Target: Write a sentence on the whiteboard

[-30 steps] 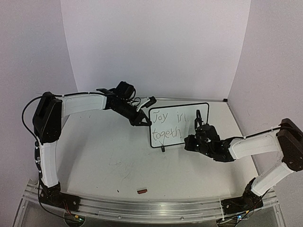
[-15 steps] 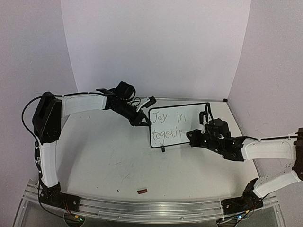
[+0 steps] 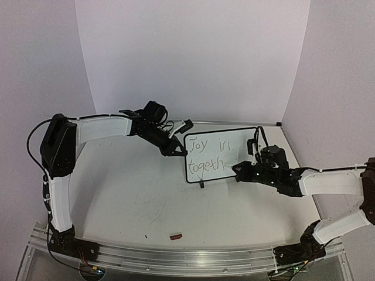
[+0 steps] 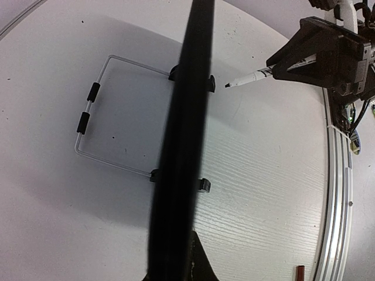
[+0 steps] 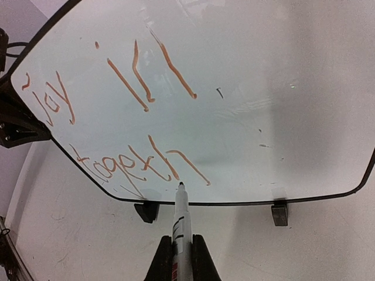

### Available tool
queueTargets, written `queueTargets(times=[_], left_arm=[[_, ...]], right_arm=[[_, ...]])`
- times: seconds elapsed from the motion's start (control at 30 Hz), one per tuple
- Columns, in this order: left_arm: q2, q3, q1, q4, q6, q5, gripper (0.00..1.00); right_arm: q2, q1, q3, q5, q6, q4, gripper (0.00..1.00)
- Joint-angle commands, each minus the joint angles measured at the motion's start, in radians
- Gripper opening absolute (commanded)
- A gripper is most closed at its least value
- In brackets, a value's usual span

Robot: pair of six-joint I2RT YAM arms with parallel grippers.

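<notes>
- Since a second ago your right claw [image 3: 239, 170] has drawn back to the right, still in front of the lower right part of the whiteboard [image 3: 231, 143], and its arm is stretched out lower over the table [image 3: 129, 193].
- The board and your left claw [image 3: 179, 152] have not moved.
- Your right claw is closed on a marker [image 5: 181, 216]. The marker's long axis runs straight ahead from the fingers, tip toward the board.
- The tip is at the bottom line, under the last "h". You cannot tell whether it touches.
- Your left claw is clamped on the board's left edge, so the board stretches away from it to the right.
- The board stands upright on its feet just ahead of the right claw, with its long side running left to right.
- The sentence [image 5: 140, 93] faces the right claw and reads "Joy in" over "togeth".
- Only the right wrist view shows the strokes clearly.
- The left wrist view shows the board edge-on, with a wire frame [image 4: 94, 105] flat on the table behind it.
- The top view shows both arms at once.
</notes>
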Motion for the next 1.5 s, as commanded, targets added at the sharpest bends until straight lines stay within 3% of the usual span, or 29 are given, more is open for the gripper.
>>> queueTargets(times=[0.0,0.87,1.47], left_arm=[[-0.045,-0.013,-0.002,-0.03,0.022,-0.049,0.0],[-0.041,-0.013,-0.002,-0.032,0.022,-0.05,0.0],[-0.043,-0.011,-0.001,-0.031,0.022,-0.049,0.0]], right_arm=[[0.041,-0.003,0.038,-0.006,-0.02,0.032,0.0],[0.102,-0.003,0.049,0.142,0.022,0.086,0.0],[0.027,-0.002,0.022,0.213,0.042,0.094,0.0]])
